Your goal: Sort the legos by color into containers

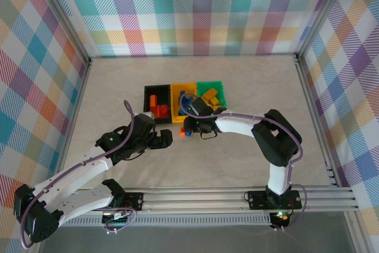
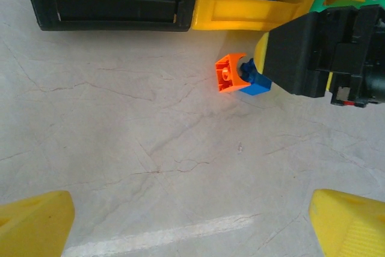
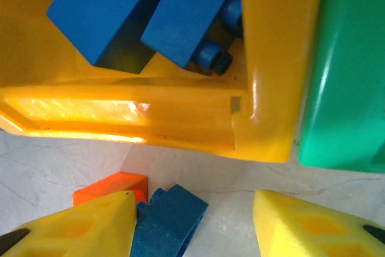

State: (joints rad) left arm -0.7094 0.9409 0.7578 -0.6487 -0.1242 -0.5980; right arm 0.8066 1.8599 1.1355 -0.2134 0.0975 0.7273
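Blue lego (image 3: 171, 218) between right jaws

No text, label, brand, number or sign could be read in any of the views. A small grey square mark (image 3: 235, 105) sat on the outer wall of the yellow container (image 3: 150, 121), near the corner where it met the green container (image 3: 343, 88). Whether that mark carried any writing could not be told.
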